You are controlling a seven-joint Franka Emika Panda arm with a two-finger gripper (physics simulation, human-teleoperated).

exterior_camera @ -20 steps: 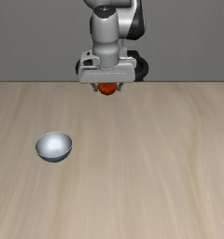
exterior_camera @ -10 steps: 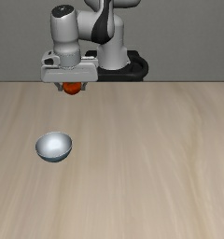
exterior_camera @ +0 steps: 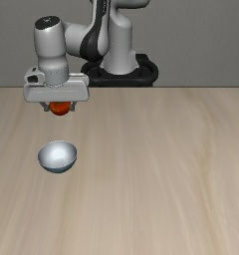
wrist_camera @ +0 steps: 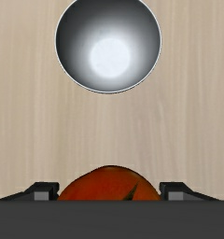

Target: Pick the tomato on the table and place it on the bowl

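Observation:
A red tomato (exterior_camera: 58, 106) hangs in the air, held between the fingers of my gripper (exterior_camera: 58, 107), which is shut on it. In the wrist view the tomato (wrist_camera: 108, 184) bulges between the two fingertips of my gripper (wrist_camera: 108, 192). A shiny metal bowl (exterior_camera: 58, 156) rests on the wooden table at the exterior view's left, a little forward of and below my hand. Seen from the wrist, the bowl (wrist_camera: 108, 46) lies ahead of the fingertips and holds nothing.
The light wooden table (exterior_camera: 161, 179) stretches wide around the bowl. The robot's black base (exterior_camera: 131, 72) stands at the table's far edge, before a grey wall.
My arm has carried the tomato toward the exterior view's left and slightly forward, from near the base to a spot almost above the bowl. The bowl has not moved.

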